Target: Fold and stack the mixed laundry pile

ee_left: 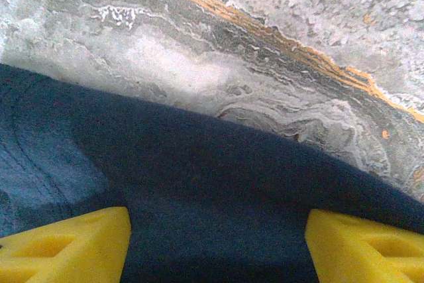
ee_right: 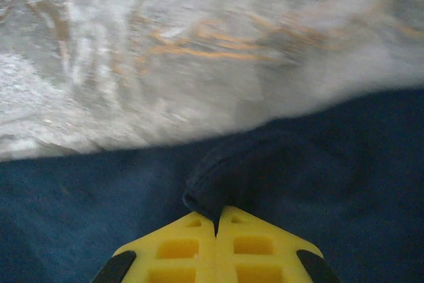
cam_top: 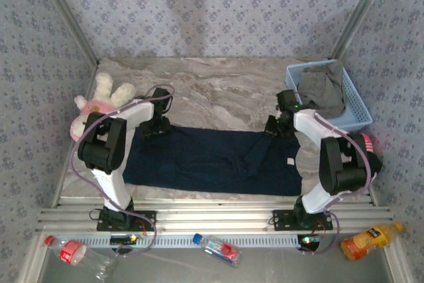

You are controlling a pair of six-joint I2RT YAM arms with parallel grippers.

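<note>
A large dark navy garment [cam_top: 212,160] lies spread flat across the middle of the marble table [cam_top: 218,91]. The smaller olive-grey garment [cam_top: 322,87] sits crumpled in the light blue basket [cam_top: 360,107] at the back right. My left gripper [cam_top: 158,127] is at the navy garment's far left edge. Its yellow fingers [ee_left: 66,246] stand wide apart over the navy cloth [ee_left: 199,190], open, with the cloth lying flat under them. My right gripper [ee_right: 217,220] is at the far right edge [cam_top: 275,127], shut on a raised fold of the navy cloth [ee_right: 228,170].
A pink-and-cream plush toy [cam_top: 99,104] lies at the left edge of the table. Three bottles lie below the near rail: a clear one [cam_top: 69,251], a small blue one [cam_top: 218,248] and an orange one [cam_top: 368,240]. Patterned walls close in three sides.
</note>
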